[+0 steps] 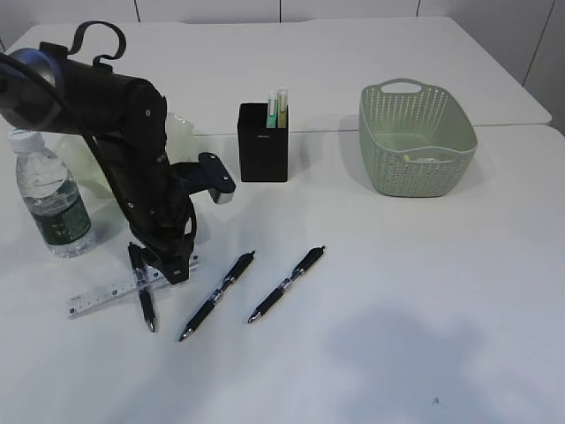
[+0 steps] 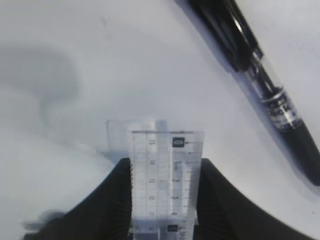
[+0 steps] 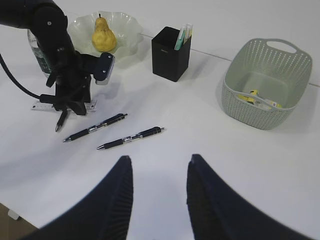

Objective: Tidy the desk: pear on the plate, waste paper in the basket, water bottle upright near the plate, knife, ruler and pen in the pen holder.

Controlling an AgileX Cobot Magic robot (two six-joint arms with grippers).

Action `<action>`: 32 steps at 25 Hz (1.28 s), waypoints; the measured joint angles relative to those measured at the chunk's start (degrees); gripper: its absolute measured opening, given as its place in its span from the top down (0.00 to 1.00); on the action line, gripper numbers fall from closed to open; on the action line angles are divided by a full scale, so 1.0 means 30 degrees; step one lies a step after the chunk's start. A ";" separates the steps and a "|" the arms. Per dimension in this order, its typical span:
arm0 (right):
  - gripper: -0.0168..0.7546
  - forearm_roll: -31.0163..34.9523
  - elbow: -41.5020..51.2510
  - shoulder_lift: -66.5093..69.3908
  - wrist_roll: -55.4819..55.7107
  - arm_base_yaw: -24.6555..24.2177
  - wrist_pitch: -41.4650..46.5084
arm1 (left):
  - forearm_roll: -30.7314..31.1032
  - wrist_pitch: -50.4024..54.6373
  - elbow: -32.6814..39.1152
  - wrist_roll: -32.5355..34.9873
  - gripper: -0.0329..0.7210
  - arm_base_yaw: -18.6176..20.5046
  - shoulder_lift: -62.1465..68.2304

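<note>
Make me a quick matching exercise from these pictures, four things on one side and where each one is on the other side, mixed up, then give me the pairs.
Things:
1. pear
2. ruler
3. water bottle
4. pen holder

Places:
A. standing upright at the desk's left edge
B. between the left gripper's fingers
C. in the pale green plate
D. left of the basket

Pairs: 1-C, 2-B, 3-A, 4-D

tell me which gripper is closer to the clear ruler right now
Left. The left gripper is right at the ruler, its fingers on either side of it. The right gripper hangs open far off over bare desk, nearer the camera.
</note>
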 joint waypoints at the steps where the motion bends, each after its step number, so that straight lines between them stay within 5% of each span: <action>1: 0.59 0.0000 0.0000 0.0000 0.0000 0.0000 0.0000 | -0.0033 -0.0157 0.0000 0.0000 0.60 0.0000 -0.0155; 15: 0.59 0.0101 0.0000 0.0000 0.0000 0.0000 -0.0031 | -0.0441 -0.1495 0.0000 -0.0125 0.60 0.0000 -0.1907; 32: 0.59 0.0219 0.0000 0.0000 0.0000 0.0000 -0.0031 | -0.5646 -0.3966 -0.3793 -0.0377 0.60 0.0000 -0.2587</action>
